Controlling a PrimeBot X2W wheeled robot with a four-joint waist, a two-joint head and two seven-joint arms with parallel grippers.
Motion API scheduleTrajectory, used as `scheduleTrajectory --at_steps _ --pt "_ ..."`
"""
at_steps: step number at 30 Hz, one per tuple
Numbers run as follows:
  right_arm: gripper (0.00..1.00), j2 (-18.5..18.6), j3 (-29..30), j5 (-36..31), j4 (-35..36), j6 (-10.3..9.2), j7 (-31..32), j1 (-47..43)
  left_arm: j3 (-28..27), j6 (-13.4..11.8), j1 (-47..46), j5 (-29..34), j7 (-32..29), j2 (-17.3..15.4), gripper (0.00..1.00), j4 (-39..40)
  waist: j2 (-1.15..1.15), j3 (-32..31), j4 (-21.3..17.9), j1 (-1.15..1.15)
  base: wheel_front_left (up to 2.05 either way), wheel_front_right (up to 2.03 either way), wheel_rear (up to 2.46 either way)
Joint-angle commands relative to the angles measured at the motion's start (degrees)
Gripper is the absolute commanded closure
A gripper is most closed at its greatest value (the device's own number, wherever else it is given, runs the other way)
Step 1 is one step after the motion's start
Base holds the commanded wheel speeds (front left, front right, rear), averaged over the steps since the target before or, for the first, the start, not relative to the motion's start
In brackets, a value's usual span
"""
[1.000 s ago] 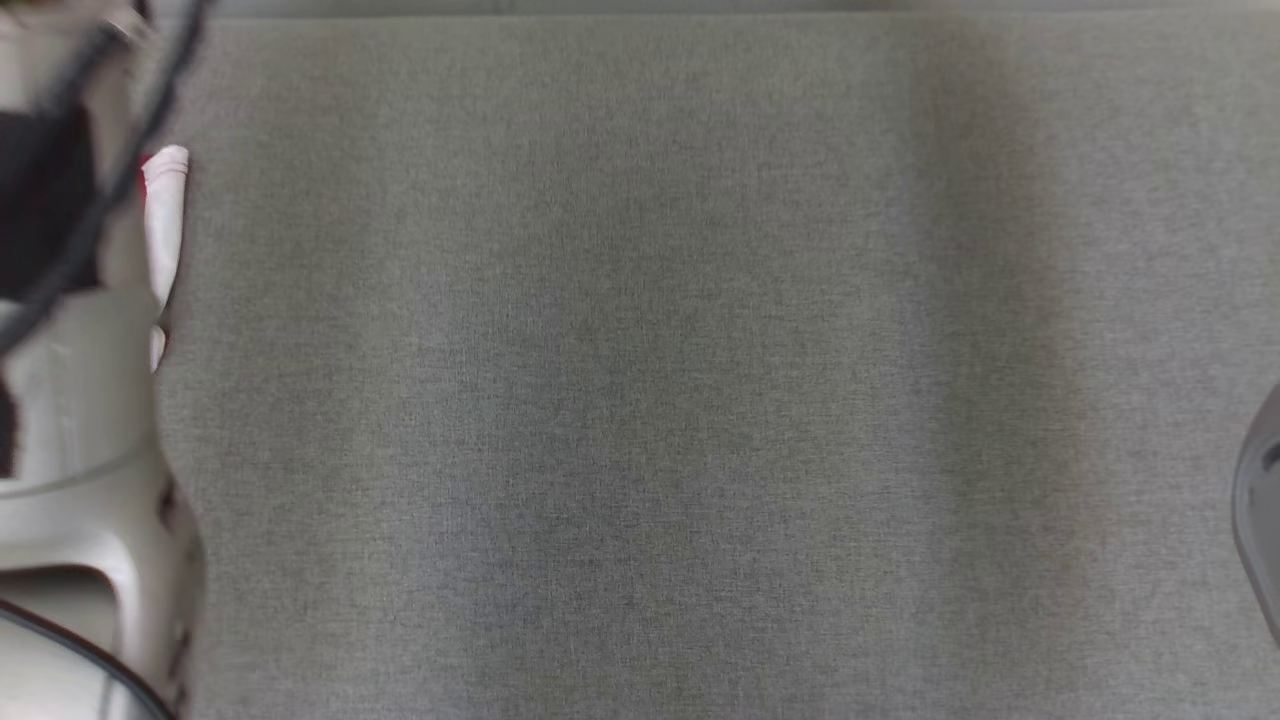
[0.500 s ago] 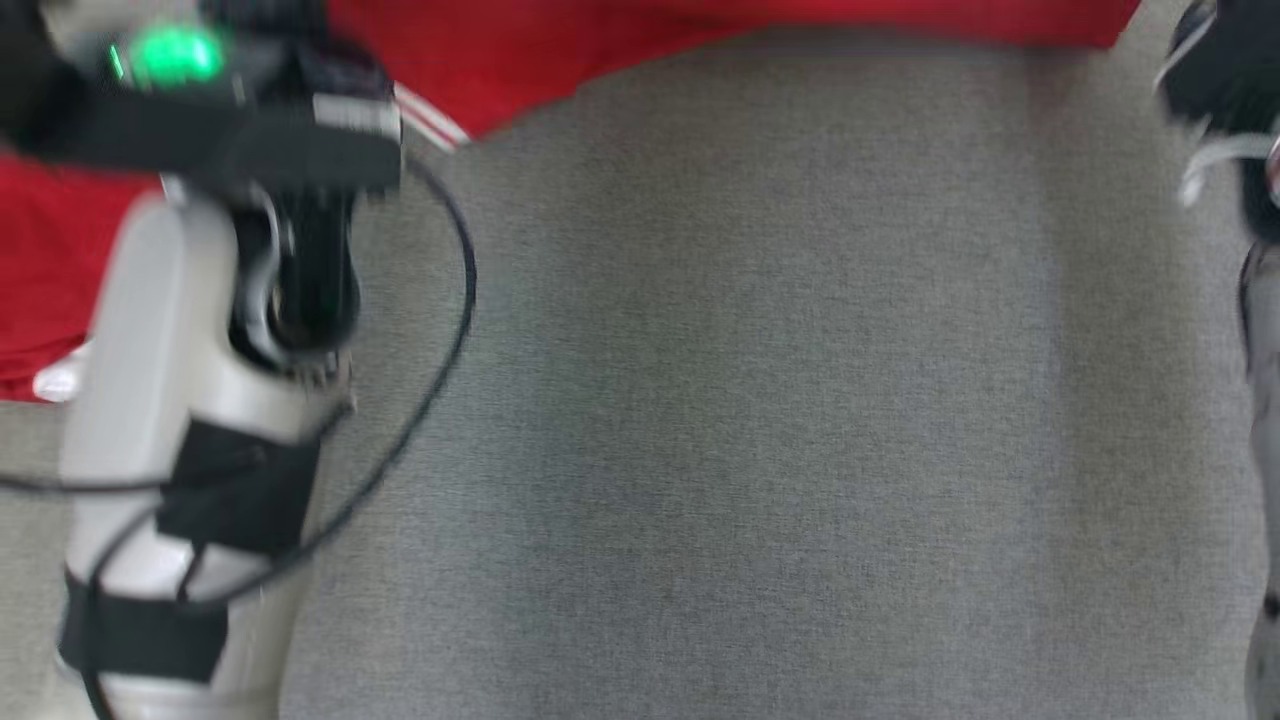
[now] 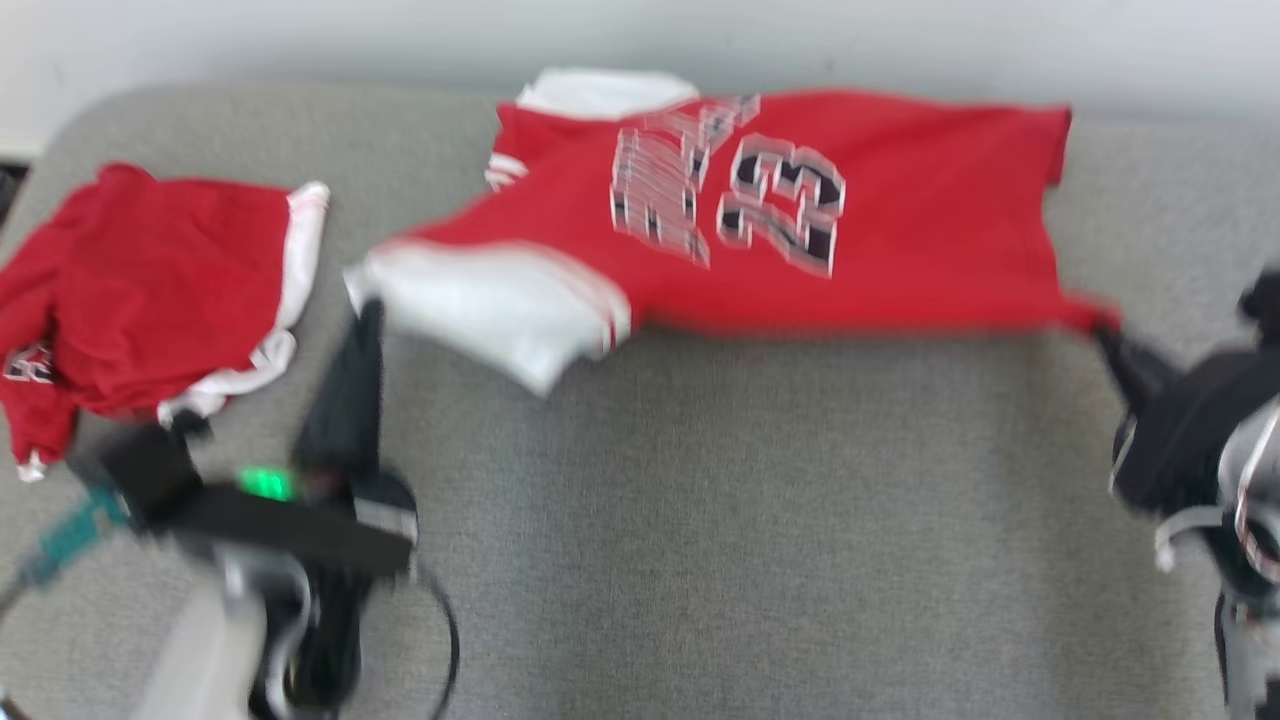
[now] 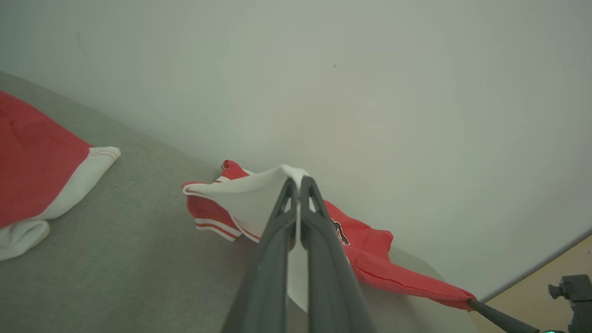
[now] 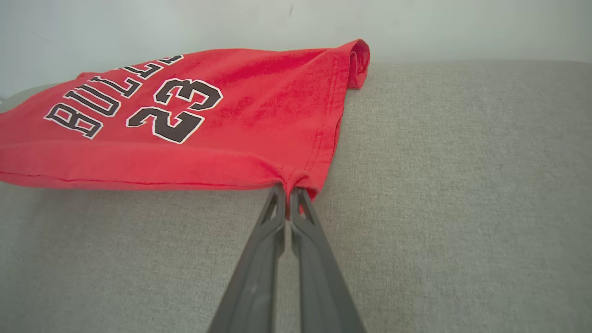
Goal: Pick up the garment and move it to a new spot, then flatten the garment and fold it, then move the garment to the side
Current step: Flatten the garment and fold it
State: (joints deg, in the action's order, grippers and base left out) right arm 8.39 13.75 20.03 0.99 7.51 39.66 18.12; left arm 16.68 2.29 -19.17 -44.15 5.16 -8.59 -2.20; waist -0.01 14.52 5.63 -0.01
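The garment [image 3: 900, 230] is a red jersey with white sleeves and the number 23. It lies stretched across the far side of the grey cloth-covered table [image 3: 750, 520]. My left gripper [image 3: 368, 310] is shut on a white sleeve, and the left wrist view shows the sleeve [image 4: 249, 199] pinched at the tips of that gripper [image 4: 296, 182]. My right gripper [image 3: 1105, 335] is shut on the red hem corner. In the right wrist view that gripper [image 5: 287, 192] pinches the garment [image 5: 208, 115] at its lower corner, and the printed front faces up.
A second red and white garment [image 3: 150, 280] lies crumpled at the table's far left, and it also appears in the left wrist view [image 4: 32, 175]. A pale wall [image 3: 640, 40] rises right behind the table. Bare grey surface lies in front of the jersey.
The head camera has swung up from bare grey surface to the far part of the table. The jersey, at the top edge half a second ago, now shows whole between both grippers.
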Motion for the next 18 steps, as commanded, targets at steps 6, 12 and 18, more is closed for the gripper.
scheduleTrajectory --at_steps 6,12,18 --pt "1.00 -3.79 5.44 -4.13 9.62 -0.04 12.24 -8.79 1.37 -3.26 11.09 -2.29 -4.31 -1.45 1.00 6.29 0.01 -6.59 -0.13 0.01 0.00 0.00 0.00" --pt "1.00 -5.18 7.72 -4.54 18.72 -0.04 22.06 -16.47 2.47 -7.07 19.52 -4.09 -8.17 -1.83 1.00 11.05 0.01 -8.62 0.46 0.01 0.00 0.00 0.00" --pt "1.00 -5.44 8.83 -3.52 23.15 -0.04 27.72 -22.14 3.55 -10.09 25.58 -4.48 -11.36 -3.20 1.00 14.46 0.01 -9.20 0.86 0.01 0.00 0.00 0.00"
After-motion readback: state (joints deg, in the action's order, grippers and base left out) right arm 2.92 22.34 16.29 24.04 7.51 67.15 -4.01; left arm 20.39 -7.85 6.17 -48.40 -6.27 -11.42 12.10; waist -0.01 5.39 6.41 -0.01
